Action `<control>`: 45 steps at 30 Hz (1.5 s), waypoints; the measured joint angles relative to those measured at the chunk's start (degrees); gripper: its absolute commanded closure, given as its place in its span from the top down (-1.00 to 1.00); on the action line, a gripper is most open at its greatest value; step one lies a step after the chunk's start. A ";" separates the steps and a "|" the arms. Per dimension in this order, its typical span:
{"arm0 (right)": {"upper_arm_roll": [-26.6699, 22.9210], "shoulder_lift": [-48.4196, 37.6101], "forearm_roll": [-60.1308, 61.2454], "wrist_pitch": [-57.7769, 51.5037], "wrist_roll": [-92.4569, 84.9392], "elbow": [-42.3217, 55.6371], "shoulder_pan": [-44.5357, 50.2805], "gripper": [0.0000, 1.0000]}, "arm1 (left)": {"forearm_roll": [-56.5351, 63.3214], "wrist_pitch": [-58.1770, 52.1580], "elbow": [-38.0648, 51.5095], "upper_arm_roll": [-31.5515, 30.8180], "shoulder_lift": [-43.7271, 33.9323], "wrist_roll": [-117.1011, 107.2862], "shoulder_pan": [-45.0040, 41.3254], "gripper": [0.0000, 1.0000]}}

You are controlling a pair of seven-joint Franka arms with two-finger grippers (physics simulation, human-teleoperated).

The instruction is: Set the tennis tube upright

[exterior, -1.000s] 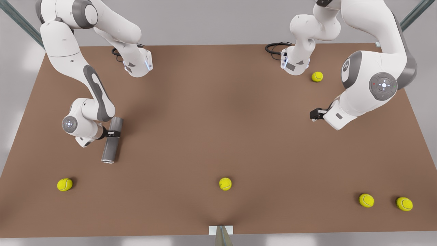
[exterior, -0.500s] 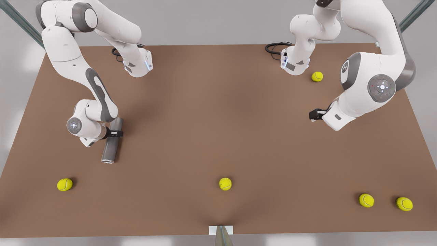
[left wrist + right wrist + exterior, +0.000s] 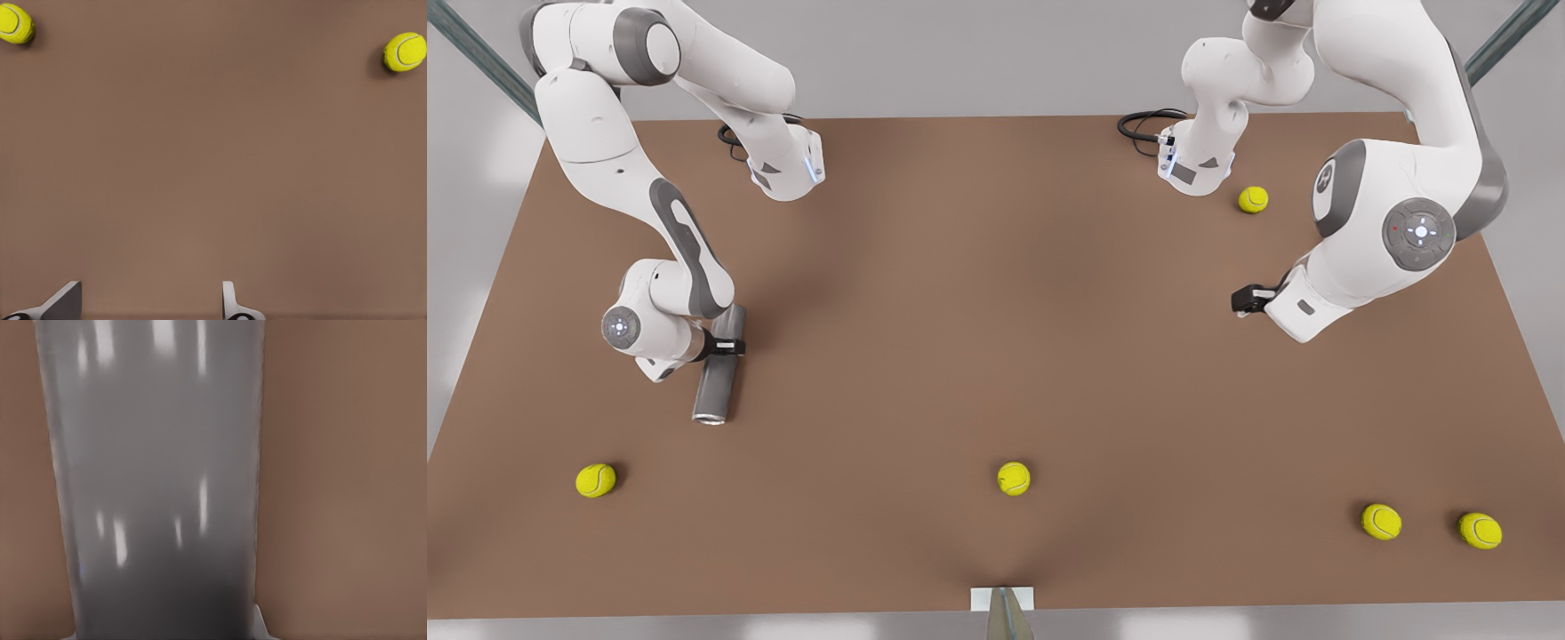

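Since the earlier frame right gripper (image 3: pixel 725 347) crept slightly sideways onto the tennis tube (image 3: pixel 718 378); fingers closed across it near its far end; tube lies flat on bench (image 3: pixel 996 356) at front view's left, long axis running toward the camera; left gripper (image 3: pixel 1240 300) waits well apart, fingers spread

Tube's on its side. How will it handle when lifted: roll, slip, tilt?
Likely rolls if nudged: the tube is a round cylinder lying flat. Shiny highlights in the right wrist view hint it may slip. Right claw sits across it off mid-length, so it may tilt; left claw waits apart.
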 measured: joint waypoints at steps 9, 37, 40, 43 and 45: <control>-0.03 0.09 -0.04 0.01 0.01 0.00 0.01 0.60 | -0.02 -0.09 0.00 0.03 0.31 -0.08 -0.01 1.00; 2.36 -0.54 -1.99 -13.99 -2.36 18.00 8.38 0.22 | -0.06 -0.09 0.00 0.00 0.62 -0.09 0.01 1.00; 2.81 -0.26 -3.42 -13.61 -2.37 19.24 11.50 0.22 | -0.06 -0.05 0.00 0.03 0.62 -0.09 0.01 1.00; 2.82 -0.09 -3.66 -13.49 -2.42 20.24 13.57 0.22 | -0.07 -0.09 0.00 0.03 0.62 -0.17 0.01 1.00; 2.82 0.17 -4.81 -12.49 -2.38 20.57 16.06 0.22 | -0.08 -0.09 0.00 0.03 0.62 -0.18 0.01 1.00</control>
